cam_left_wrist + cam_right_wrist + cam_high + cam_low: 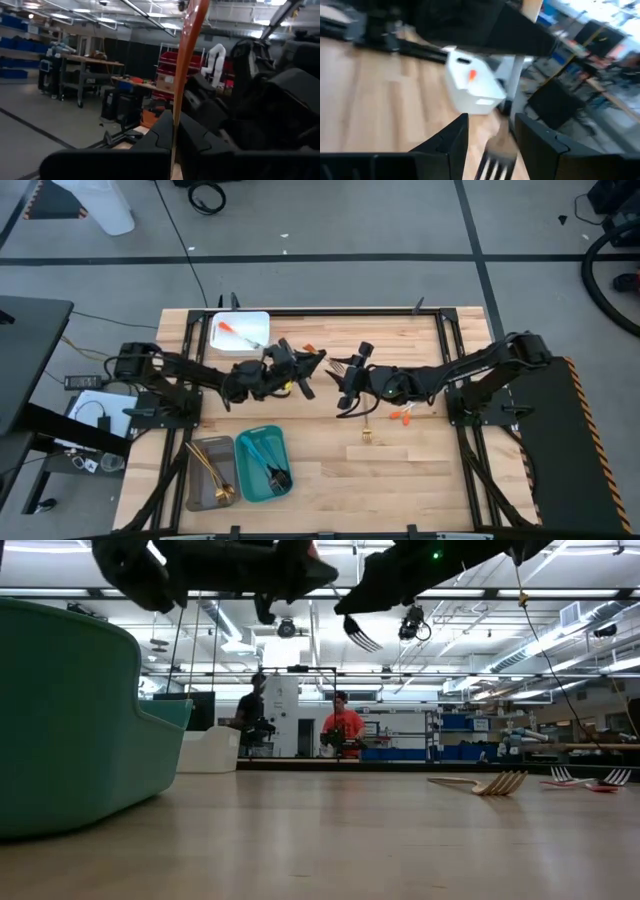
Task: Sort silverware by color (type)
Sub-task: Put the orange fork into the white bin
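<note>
Both grippers hang close together above the table's middle. My left gripper [297, 370] [173, 120] is shut on a slim orange utensil [191, 45], whose orange end shows in the high view [308, 346]. My right gripper [347, 380] [492, 120] has the dark silver head of that same utensil, a fork [495, 152] [360, 633], between its open fingers, high above the wood. A gold fork [368, 435] [495, 783] and orange pieces [403, 417] lie flat on the table under the right arm. My left gripper pinches the orange utensil's handle [175, 125] between its two shut fingers, which lie across it. The handle rises back from the fingertips, lifted clear of the table. My right gripper has the fork's neck [502, 135] between its fingers, tines toward the wrist. The fork is blurred there, so the touching spot does not show. It hangs clear of the table, tines slanting down [365, 640].
A white tray [240, 345] holding an orange piece sits at the far left. A grey tray [197, 480] with gold pieces and a teal tray [248, 480] with teal and dark pieces sit at the near left. Bare wood lies near and right. People stand far behind.
</note>
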Controlling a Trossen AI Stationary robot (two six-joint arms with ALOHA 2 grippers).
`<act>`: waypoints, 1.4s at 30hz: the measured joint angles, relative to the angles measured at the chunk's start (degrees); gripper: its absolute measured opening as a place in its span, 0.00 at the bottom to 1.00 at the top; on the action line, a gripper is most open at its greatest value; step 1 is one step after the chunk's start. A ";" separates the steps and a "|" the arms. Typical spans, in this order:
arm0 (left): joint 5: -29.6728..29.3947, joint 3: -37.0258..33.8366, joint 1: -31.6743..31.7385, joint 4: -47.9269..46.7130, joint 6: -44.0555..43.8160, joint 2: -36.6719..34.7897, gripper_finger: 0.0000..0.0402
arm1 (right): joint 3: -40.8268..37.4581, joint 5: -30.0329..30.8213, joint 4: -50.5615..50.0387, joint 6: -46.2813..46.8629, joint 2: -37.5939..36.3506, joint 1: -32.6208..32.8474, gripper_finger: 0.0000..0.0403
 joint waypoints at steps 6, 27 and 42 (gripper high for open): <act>-1.97 3.99 -1.00 -1.38 1.04 1.33 0.04 | 0.00 4.59 2.42 -3.79 0.00 1.07 0.42; -2.76 4.72 -1.39 -4.48 0.72 1.29 0.04 | 0.02 5.33 2.07 -3.35 -0.11 0.82 0.05; -2.96 4.74 -2.31 -27.91 14.58 -6.18 0.25 | 0.02 5.81 -1.82 2.13 -0.08 0.82 0.07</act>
